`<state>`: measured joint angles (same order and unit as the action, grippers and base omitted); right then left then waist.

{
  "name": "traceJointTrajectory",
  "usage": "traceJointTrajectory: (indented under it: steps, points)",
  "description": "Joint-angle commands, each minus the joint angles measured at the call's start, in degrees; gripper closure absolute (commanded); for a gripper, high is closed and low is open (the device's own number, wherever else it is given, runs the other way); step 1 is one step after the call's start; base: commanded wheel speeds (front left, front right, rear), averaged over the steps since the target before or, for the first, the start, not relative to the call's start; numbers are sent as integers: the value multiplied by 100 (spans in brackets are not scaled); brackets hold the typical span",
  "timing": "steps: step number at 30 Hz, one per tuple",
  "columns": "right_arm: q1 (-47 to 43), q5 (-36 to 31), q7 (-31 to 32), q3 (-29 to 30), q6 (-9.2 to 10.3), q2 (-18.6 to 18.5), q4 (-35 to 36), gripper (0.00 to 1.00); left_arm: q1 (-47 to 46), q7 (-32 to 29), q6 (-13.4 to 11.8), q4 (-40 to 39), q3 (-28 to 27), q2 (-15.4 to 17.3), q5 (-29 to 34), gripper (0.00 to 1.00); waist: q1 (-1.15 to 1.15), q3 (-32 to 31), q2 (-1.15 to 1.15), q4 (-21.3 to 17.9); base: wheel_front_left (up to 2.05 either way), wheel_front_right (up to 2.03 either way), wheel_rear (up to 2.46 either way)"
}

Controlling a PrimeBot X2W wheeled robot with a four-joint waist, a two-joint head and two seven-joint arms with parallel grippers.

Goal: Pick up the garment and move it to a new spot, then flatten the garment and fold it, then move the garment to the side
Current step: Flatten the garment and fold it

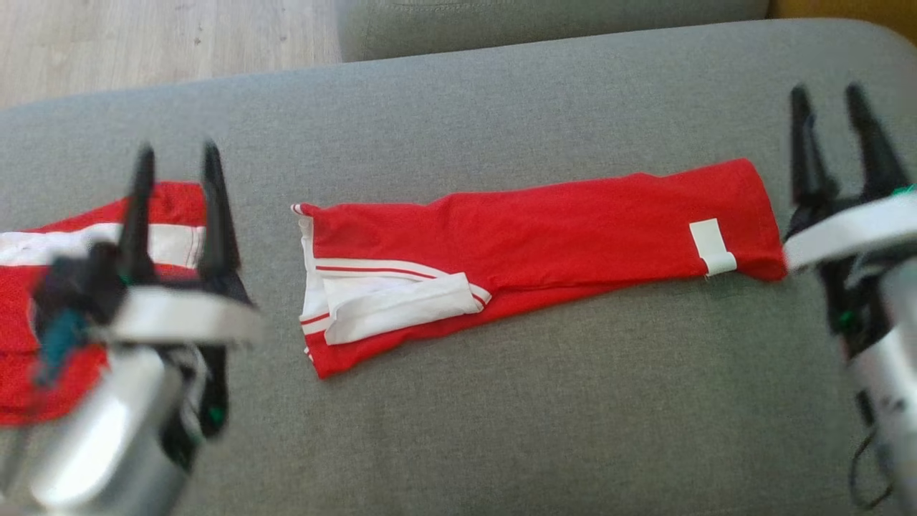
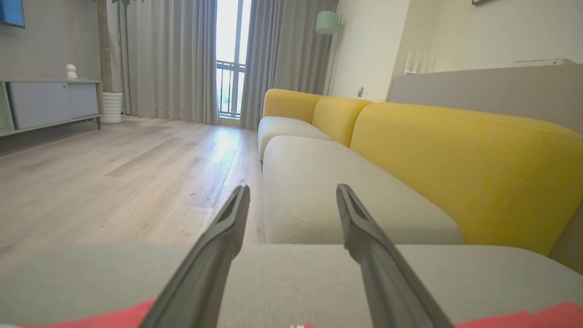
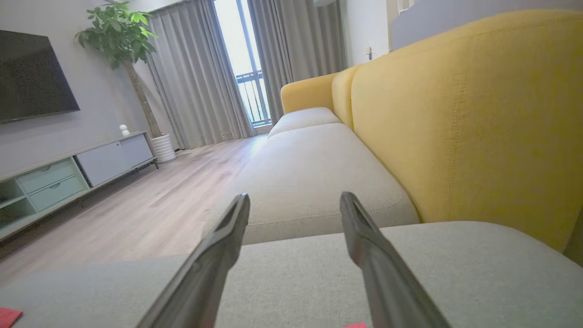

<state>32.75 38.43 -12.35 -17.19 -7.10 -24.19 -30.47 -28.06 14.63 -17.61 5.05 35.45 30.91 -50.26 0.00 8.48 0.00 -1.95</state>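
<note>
The garment (image 1: 530, 244), red with white stripes and a white label, lies folded into a long strip across the middle of the grey sofa cushion (image 1: 501, 430). My left gripper (image 1: 179, 150) hovers open to its left, above a second red and white piece of cloth (image 1: 29, 301). Off the strip's right end, my right gripper (image 1: 825, 89) also stands open. In the left wrist view the left gripper (image 2: 292, 187) holds nothing, and red cloth (image 2: 123, 316) shows at the bottom edge. In the right wrist view the right gripper (image 3: 295, 196) is likewise empty.
The yellow sofa back (image 2: 455, 159) rises along the cushion's right side. Another grey seat cushion (image 3: 309, 168) lies beyond. Wooden floor (image 2: 114, 173) borders the sofa, with a low cabinet (image 3: 68, 177) and a potted plant (image 3: 123, 41) by the far wall.
</note>
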Motion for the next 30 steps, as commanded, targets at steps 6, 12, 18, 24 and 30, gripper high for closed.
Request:
traceJointTrajectory:
  steps: [6,12,18,24,30]
  points:
    - [-1089,-1129,-213,711,-39,911,695,0,1228,36,403,-257,-1092,-888,1274,0,0,-159,0,27,0,0,0]
    - [-1851,-1806,-224,1134,-39,1541,883,0,1833,36,961,247,-1402,-1478,2022,0,0,-245,0,81,0,0,0]
    - [-2042,-2054,-79,1322,-39,1716,1124,0,1870,36,1358,487,-1826,-1783,2435,0,0,-228,0,128,0,0,0]
    - [-1983,-2270,234,1513,-39,1726,1230,0,1740,37,1664,630,-2020,-2057,2739,0,0,-77,0,234,0,0,0]
    - [-1481,-2742,874,2599,-39,1901,593,0,1619,37,1926,803,-2136,-2249,2956,0,0,238,0,357,0,0,0]
